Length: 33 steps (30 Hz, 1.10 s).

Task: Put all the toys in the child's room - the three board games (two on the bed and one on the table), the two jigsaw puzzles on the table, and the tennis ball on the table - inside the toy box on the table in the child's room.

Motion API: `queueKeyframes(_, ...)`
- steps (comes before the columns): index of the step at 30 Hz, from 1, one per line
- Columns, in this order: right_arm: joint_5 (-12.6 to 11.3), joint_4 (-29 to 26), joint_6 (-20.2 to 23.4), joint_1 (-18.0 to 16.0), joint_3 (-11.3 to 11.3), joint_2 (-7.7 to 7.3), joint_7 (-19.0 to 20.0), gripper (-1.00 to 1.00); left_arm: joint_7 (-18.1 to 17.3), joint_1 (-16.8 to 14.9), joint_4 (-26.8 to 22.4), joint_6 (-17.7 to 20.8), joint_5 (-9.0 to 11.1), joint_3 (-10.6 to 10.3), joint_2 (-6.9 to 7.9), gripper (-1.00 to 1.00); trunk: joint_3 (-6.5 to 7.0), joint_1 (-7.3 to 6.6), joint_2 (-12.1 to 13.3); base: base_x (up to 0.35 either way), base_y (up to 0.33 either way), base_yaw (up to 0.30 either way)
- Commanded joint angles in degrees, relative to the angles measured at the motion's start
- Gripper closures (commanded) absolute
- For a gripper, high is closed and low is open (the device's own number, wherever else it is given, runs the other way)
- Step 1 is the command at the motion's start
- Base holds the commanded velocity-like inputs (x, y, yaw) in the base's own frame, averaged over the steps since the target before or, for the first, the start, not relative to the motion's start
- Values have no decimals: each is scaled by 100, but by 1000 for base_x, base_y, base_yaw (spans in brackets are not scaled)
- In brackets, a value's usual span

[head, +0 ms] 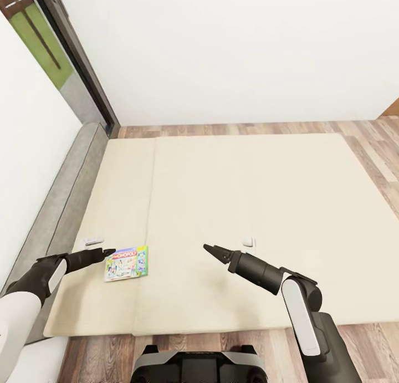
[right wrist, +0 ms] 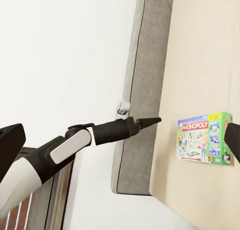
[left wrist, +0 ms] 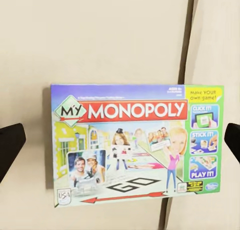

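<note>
the job looks to be at an early or middle stage, judging only from what lies here. one thin rectangular board game box with a white, green and red "my monopoly" cover (head: 127, 263) lies flat and untouched on the wide low bed with two cream mattress halves and a grey frame (head: 249, 194). it sits near the bed's near edge, across the seam between the narrow left mattress half and the wide right one. the task names two games on the bed; i count one here, so the other may already be moved, though that is a guess.

the left gripper (head: 108, 252), dark and slim, hovers just beside the box's upper left corner. in the left wrist view its two black fingertips (left wrist: 11, 145) stand wide apart, either side of the box (left wrist: 137, 145), with nothing between them but the cover below, so it is spread and empty. the right gripper (head: 213, 250) hangs over bare mattress, well apart from the box; its fingertips read as a narrow point with no object held, yet the right wrist view shows dark tips at both edges, so i cannot tell its state for sure.

count: one board game, one bed, two grippers, and two small white objects (head: 91, 240) on the mattress, too small to identify. left to do: grasp this box and carry it to the toy box.
</note>
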Motion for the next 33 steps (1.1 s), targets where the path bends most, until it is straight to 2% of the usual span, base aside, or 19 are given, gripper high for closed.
queueKeyframes(1, 1, -1, 32, -3, -12, 4, 27, -100, -15, -3, -3, 54, 36, 23, -2, -100, -17, 3, -9, 0, 0, 0)
queueKeyframes(6, -51, -14, 62, -8, -2, -32, 138, -100, -7, -3, -3, 49, 35, 23, -2, -100, -64, 3, -9, 0, 0, 0)
queueKeyframes(8, -64, -17, 69, -10, 6, -27, 363, -100, -4, -3, -3, 47, 34, 23, -2, -100, -83, 3, -9, 0, 0, 0)
queueKeyframes(13, -72, -19, 53, -12, 94, -19, 1253, -100, -2, -3, -3, 40, 34, 23, -3, -100, -131, 3, -9, 0, 0, 0)
queueKeyframes(17, -72, -19, 38, -12, 145, -27, 1610, -100, -2, -3, -3, 37, 34, 23, -7, -100, -169, 3, -9, 0, 0, 0)
queueKeyframes(24, -72, -18, -109, -12, 135, -34, 1796, -100, -1, -3, -3, 36, 34, 18, -11, -100, -235, 3, -9, 0, 0, 0)
queueKeyframes(29, -42, -6, -673, 25, 120, -38, 1757, -100, 1, -3, -8, 36, 34, 15, -15, -100, -260, 3, -9, 0, 0, 0)
queueKeyframes(33, -15, 3, -830, 43, 126, -38, 1741, -100, 5, -3, -11, 36, 35, 14, -17, -100, -264, 3, -9, 0, 0, 0)
